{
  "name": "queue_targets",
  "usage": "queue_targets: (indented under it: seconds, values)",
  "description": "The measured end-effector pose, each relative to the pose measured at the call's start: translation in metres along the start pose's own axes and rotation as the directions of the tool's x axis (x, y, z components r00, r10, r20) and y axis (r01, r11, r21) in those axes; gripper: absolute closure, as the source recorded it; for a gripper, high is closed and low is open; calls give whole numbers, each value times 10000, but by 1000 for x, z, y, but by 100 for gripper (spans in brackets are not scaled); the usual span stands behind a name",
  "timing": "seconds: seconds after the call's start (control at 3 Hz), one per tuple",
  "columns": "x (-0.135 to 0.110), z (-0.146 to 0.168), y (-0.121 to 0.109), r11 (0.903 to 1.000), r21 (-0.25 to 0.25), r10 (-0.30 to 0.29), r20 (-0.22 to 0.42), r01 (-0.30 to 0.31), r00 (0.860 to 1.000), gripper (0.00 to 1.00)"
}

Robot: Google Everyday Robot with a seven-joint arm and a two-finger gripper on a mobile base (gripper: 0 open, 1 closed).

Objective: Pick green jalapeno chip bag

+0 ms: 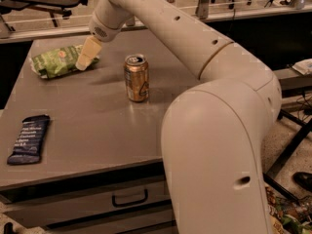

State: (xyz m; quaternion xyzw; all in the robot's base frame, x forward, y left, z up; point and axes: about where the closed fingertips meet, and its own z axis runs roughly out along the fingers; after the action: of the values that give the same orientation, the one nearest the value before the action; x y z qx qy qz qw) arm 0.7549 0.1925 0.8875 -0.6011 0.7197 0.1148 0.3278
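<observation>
The green jalapeno chip bag (57,61) lies flat at the far left of the grey table (92,126), light green and crinkled with a small orange-red logo. My gripper (86,57) hangs from the cream arm that reaches in from the right. Its pale tip is low over the bag's right end, at or just above its surface. I cannot tell whether it touches the bag.
A gold soda can (136,78) stands upright mid-table, right of the bag. A dark navy wrapped bar (28,139) lies near the front left edge. The table has a drawer with a handle (130,197) below. My large arm fills the right side.
</observation>
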Motion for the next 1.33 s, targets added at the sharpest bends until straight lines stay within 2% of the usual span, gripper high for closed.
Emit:
queue_targets:
  seconds: [0.33,0.67,1.0,1.33]
  values:
    - [-1,31,-2,9998,175,-131,-294,136,9995,2]
    - [6,47,0,9998,146,-140,-549,149,9984,25]
    - [14,50,3,9995,220,-184,-955,206,9953,56]
    - [11,46,2,9995,220,-184,-955,206,9953,78]
